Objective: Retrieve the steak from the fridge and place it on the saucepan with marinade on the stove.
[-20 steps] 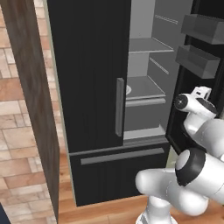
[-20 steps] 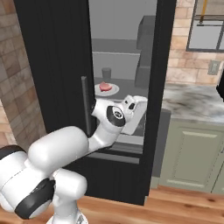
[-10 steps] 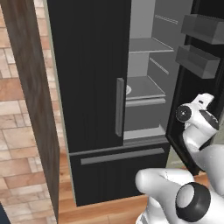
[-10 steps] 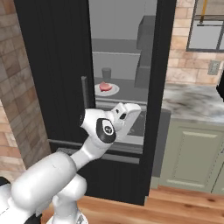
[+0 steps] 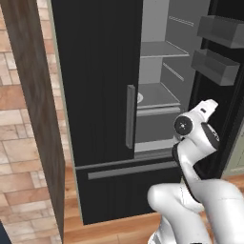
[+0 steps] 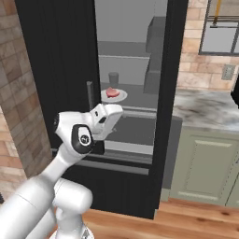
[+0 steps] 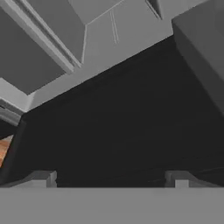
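while steak point(image 6: 112, 91) on plate point(image 6: 115, 96) in fridge point(image 6: 140, 70) — gripper point(image 7: 111, 178) wide open, empty

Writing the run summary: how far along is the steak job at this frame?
Done: the fridge has its right door open. In hand: nothing; the gripper is open and empty in front of the fridge. Left: the steak sits on its white plate on the shelf, not yet grasped, carried or placed.
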### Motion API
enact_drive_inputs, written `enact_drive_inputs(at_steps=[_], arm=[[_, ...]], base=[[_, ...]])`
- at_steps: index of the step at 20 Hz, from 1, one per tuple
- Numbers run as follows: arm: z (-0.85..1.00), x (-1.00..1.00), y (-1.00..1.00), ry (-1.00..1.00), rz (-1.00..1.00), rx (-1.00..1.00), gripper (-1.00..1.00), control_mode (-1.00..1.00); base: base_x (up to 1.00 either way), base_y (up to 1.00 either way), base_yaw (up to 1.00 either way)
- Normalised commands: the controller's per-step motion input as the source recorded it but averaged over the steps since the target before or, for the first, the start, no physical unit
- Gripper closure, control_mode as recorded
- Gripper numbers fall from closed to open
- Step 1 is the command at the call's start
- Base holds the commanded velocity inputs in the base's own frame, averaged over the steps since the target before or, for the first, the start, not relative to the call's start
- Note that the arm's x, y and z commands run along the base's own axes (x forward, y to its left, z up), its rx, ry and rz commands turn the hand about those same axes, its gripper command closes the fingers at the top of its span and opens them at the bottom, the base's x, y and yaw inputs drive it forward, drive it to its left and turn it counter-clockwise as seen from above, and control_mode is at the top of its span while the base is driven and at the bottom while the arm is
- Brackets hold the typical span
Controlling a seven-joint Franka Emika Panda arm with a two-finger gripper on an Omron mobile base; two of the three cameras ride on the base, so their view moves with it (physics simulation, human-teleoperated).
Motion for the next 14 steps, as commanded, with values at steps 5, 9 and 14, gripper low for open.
enact_drive_inputs(at_steps=[5,9,14], arm=[[0.31,-0.06,0.95,-0.15,0.0,0.24,-1.0,-1.0],[0.02,-0.04,0.83,-0.15,0.0,0.33,-1.0,-1.0],[0.0,-0.09,0.57,-0.08,0.04,0.39,-1.0,-1.0]], base=[[0.0,0.0,0.0],[0.0,0.0,0.0],[0.0,0.0,0.0]])
